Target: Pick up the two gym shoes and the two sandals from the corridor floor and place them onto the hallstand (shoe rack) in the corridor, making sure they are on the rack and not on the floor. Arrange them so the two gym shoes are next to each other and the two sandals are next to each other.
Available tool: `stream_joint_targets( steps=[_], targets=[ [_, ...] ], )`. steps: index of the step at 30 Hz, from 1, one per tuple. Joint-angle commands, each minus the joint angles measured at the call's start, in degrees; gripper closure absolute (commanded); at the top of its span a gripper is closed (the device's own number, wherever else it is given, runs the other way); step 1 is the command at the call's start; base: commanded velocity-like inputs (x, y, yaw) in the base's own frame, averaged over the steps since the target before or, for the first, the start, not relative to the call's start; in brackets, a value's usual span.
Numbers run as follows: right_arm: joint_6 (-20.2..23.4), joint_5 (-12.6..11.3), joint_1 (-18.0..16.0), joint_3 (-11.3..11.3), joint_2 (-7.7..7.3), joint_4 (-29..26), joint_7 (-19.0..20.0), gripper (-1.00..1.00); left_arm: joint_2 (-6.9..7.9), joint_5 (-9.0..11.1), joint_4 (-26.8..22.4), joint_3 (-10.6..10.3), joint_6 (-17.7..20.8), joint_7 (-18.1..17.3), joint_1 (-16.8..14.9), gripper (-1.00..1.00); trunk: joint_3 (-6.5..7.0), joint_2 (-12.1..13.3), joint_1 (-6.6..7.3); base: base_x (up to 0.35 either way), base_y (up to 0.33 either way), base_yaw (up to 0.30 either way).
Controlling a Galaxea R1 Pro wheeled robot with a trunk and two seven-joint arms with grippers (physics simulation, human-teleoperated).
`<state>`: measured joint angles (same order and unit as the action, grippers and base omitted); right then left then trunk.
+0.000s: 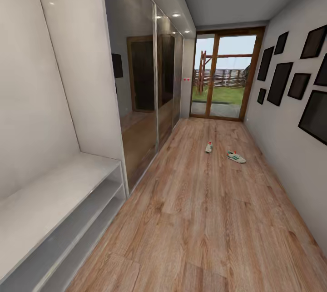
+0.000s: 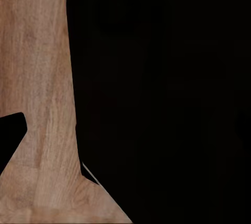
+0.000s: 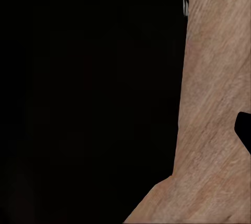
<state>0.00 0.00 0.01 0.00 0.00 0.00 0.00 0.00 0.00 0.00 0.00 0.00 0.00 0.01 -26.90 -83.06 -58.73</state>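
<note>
Gym shoes: one [image 1: 209,147] and the other [image 1: 236,157] lie on the corridor floor [image 1: 200,219], far ahead of both tools.
Hallstand [image 1: 54,201]: bare at near left.
Tools: state cannot be told.
Progress: nothing placed; sandals unlocated.

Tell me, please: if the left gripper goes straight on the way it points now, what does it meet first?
Most likely the light brown wood-grain plank floor: the left wrist view looks along the fingers onto those planks, beside a large black shape I cannot identify. The gripper's fingers cannot be made out, and the depth is unclear, so this is a guess.
</note>
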Motion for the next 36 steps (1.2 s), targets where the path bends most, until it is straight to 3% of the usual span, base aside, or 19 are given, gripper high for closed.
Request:
stream_joint_targets(
  steps=[1,4,21,32,36],
  targets=[
    [-0.17,0.12,-0.09,0.08,0.33,-0.33,-0.18,-1.0,-0.09,-0.11,-0.27,-0.08,-0.09,-0.19,-0.01,-1.0,-0.03,-0.02,0.0,0.0,0.0,0.0],
    [-0.17,0.12,-0.09,0.08,1.3,-1.3,-0.18,-1.0,-0.09,-0.12,-0.27,-0.08,-0.09,-0.18,-0.01,-1.0,-0.03,-0.02,0.0,0.0,0.0,0.0],
    [-2.18,0.09,-0.09,-0.05,1.57,-3.2,-0.18,-1.0,-0.09,-0.02,-0.3,-0.1,-0.09,-0.09,-0.01,-1.0,-0.03,-0.02,0.0,0.0,0.0,0.0],
    [-2.8,0.23,-0.09,0.07,1.22,-3.54,-0.24,-1.0,0.28,0.03,-2.05,-0.23,-2.1,-0.09,-0.19,-1.0,-0.03,-0.02,0.0,0.0,0.0,0.0],
    [-3.95,0.25,-0.09,0.08,0.41,-3.9,-0.31,-1.0,0.87,0.21,-3.35,-0.2,-3.38,-0.09,-0.46,-1.0,-0.03,-0.02,0.0,0.0,0.0,0.0]
  ],
)
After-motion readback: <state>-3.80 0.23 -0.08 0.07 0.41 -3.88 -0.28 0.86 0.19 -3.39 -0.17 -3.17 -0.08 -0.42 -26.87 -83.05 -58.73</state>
